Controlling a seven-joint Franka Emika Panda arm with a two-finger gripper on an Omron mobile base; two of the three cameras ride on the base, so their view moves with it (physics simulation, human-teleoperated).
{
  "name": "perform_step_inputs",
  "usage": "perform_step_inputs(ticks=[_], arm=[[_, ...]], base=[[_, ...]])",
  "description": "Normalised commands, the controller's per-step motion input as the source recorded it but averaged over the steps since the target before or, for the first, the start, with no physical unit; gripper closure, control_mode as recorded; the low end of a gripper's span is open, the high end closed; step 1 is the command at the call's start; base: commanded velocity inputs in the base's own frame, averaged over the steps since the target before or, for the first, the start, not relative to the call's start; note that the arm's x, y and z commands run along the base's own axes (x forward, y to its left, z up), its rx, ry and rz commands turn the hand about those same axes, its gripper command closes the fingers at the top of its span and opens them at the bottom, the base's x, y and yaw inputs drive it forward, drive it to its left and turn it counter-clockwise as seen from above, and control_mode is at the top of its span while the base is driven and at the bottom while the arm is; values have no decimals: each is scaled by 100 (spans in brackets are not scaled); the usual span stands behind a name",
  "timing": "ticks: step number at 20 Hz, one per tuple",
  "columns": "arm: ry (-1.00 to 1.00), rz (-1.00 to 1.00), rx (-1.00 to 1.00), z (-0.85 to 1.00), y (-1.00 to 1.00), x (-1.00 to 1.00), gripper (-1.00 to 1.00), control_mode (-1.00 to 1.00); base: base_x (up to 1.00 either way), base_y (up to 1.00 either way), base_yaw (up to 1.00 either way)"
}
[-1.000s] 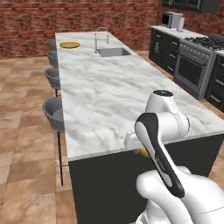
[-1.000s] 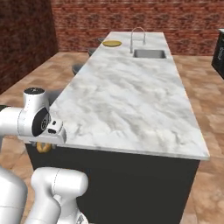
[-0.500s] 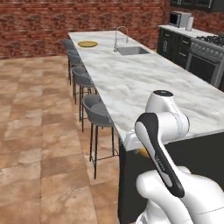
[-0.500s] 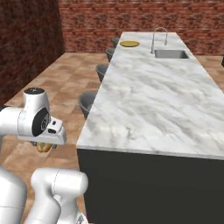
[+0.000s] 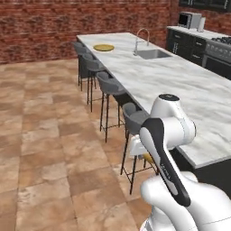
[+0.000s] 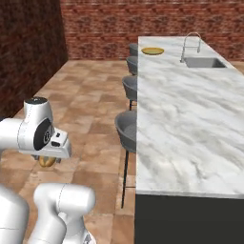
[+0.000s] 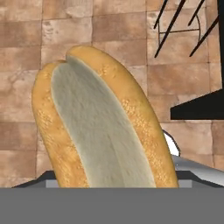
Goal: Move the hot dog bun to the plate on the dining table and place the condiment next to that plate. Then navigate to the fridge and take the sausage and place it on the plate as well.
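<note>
Currently, left base view: plate (image 5: 103, 47) sits at the dining table's (image 5: 189, 90) far end. Right base view: gripper (image 6: 47, 161) hangs over floor. Hand view: jaws, spread wide, clamp the hot dog bun (image 7: 100, 127); jolts could drop it.

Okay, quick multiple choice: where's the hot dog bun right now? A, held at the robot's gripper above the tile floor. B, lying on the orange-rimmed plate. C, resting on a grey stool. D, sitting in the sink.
A: the hand view shows the hot dog bun up close at the gripper with floor tiles behind it, while the plate far down the dining table carries nothing.
</note>
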Motion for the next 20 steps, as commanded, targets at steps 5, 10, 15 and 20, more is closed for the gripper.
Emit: perform_step_inputs(ticks=[5,10,15,20], arm=[[0,0,0,0,0,0,100,100],[0,0,0,0,0,0,100,100],[0,0,0,0,0,0,100,100],[0,0,0,0,0,0,100,100]], base=[[71,100,-25],[69,100,-28],[69,100,-31],[78,100,-35]])
